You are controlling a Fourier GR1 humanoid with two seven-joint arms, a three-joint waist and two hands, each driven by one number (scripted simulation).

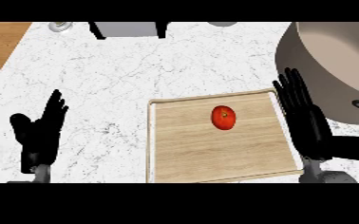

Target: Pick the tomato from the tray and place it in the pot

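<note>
Counter top (140, 76): white marble with thin grey veins, which lay beneath and far beyond all fingertips.
Wood strip (13, 38): brown, bordering the counter well beyond the fingertips of the left hand (38, 133), to their left.
Grey box (129, 28): stood on black legs (97, 30) at the far edge, ahead of the left fingertips and to their right.
Round fitting (61, 26): small and pale, just left of the grey box.
Grey disc (223, 23): cut off by the far edge, beyond the fingertips of the right hand (308, 118), to their left.
Light: even, with soft shadows.

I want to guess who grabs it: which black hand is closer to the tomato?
The right hand, at the right edge of the tray, is closer to the tomato. The left hand rests away from the tray.
</note>
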